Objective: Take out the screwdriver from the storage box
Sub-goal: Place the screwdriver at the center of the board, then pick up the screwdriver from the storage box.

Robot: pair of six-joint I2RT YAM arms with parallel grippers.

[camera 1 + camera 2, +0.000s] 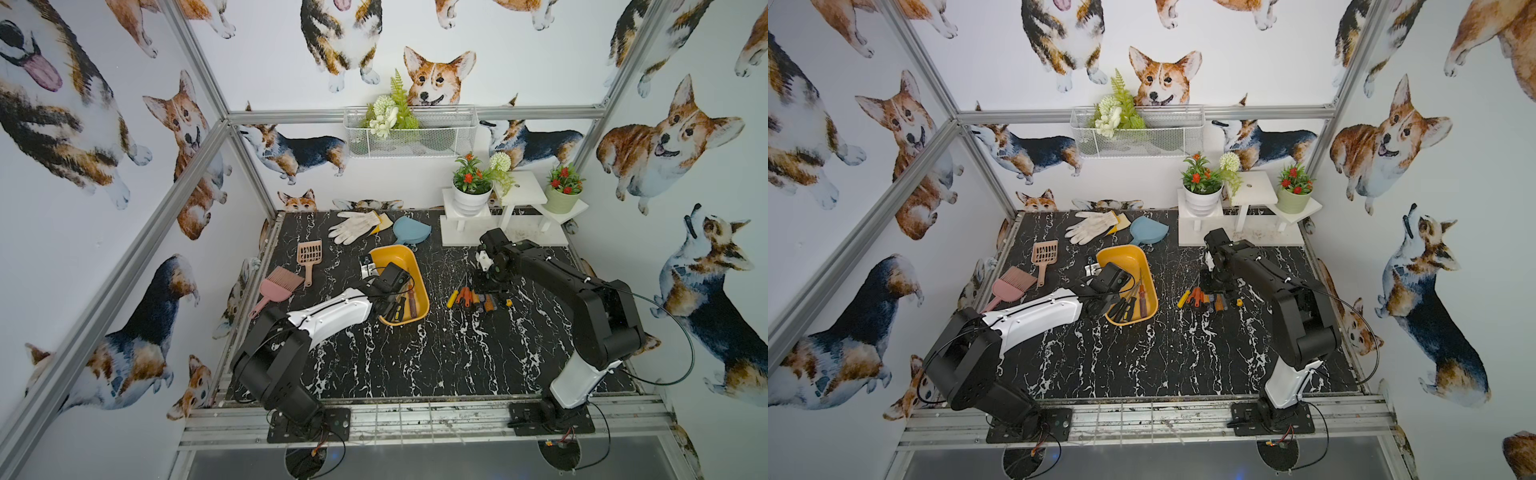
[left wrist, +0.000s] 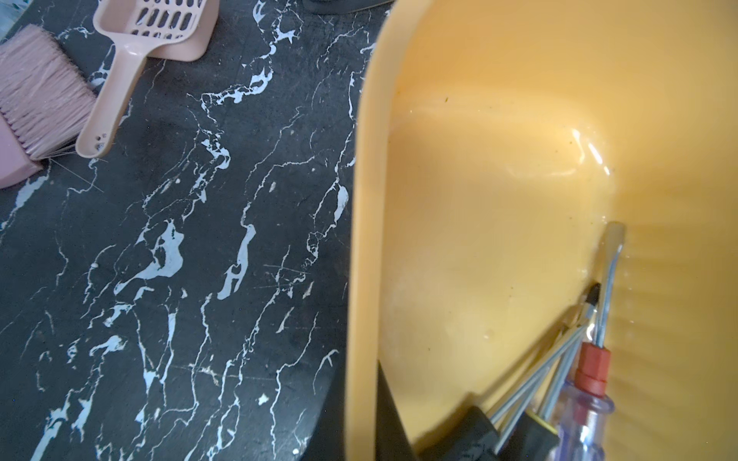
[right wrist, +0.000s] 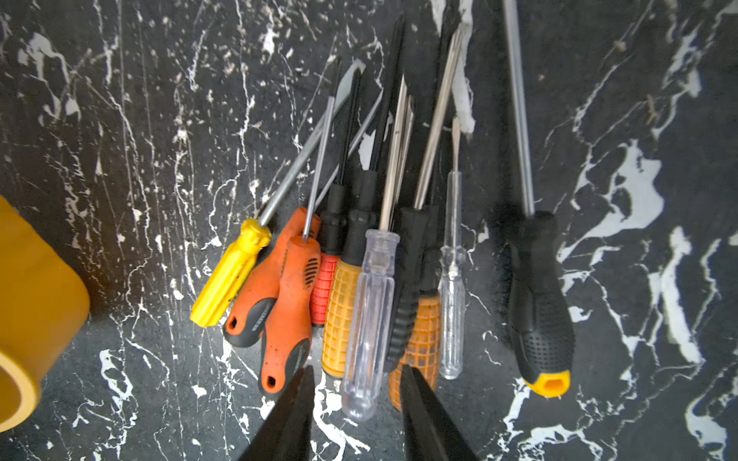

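The mustard-yellow storage box (image 1: 400, 258) (image 1: 1126, 258) lies left of the table's middle, and several screwdrivers (image 1: 405, 305) (image 1: 1133, 302) (image 2: 591, 379) lie at its near end. My left gripper (image 1: 384, 309) (image 2: 361, 407) is shut on the box's near-left wall (image 2: 361, 239), with one finger inside and one outside. To the right of the box, a pile of screwdrivers (image 1: 473, 298) (image 1: 1204, 299) lies on the table. My right gripper (image 1: 484, 286) (image 3: 355, 370) hangs open just above the pile. A clear-handled screwdriver (image 3: 371, 311) lies loose between its fingertips.
A black screwdriver with a yellow end cap (image 3: 539, 303) lies apart from the pile. A pink brush (image 1: 276, 286) and a scoop (image 1: 309, 253) lie to the left. Gloves (image 1: 353, 226) and a blue dustpan (image 1: 411, 230) sit behind the box. A white stand with potted plants (image 1: 515, 187) fills the back right.
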